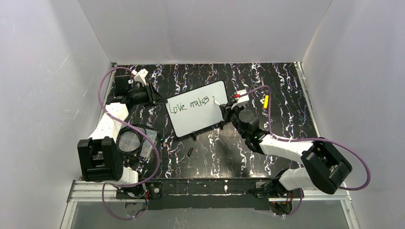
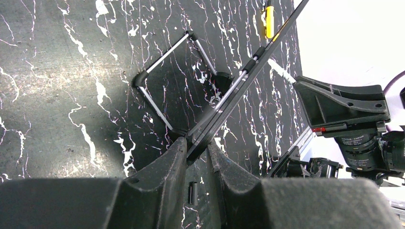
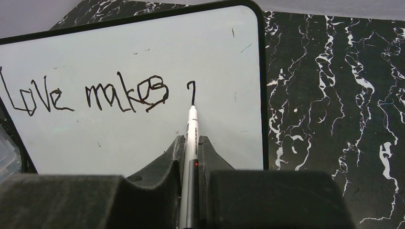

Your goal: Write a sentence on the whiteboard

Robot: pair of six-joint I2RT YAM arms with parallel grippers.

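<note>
The whiteboard [image 1: 200,123] stands tilted at mid-table, with "Love makes" and the start of another mark written in black. My left gripper [image 1: 159,98] is shut on its left edge; in the left wrist view the board [image 2: 241,81] shows edge-on, running up from between the fingers of that gripper [image 2: 197,148]. My right gripper [image 1: 224,108] is shut on a silver marker pen [image 3: 192,125]. In the right wrist view the pen sits between the fingers of the right gripper [image 3: 191,141], its black tip touching the whiteboard [image 3: 119,43] just below a small hook-shaped stroke right of "makes".
A yellow pen [image 1: 266,101] lies right of the board, also visible as a yellow pen [image 2: 270,21] in the left wrist view. A small black cap [image 1: 190,151] lies in front of the board. A clear plastic container [image 1: 143,140] sits by the left arm. White walls enclose the table.
</note>
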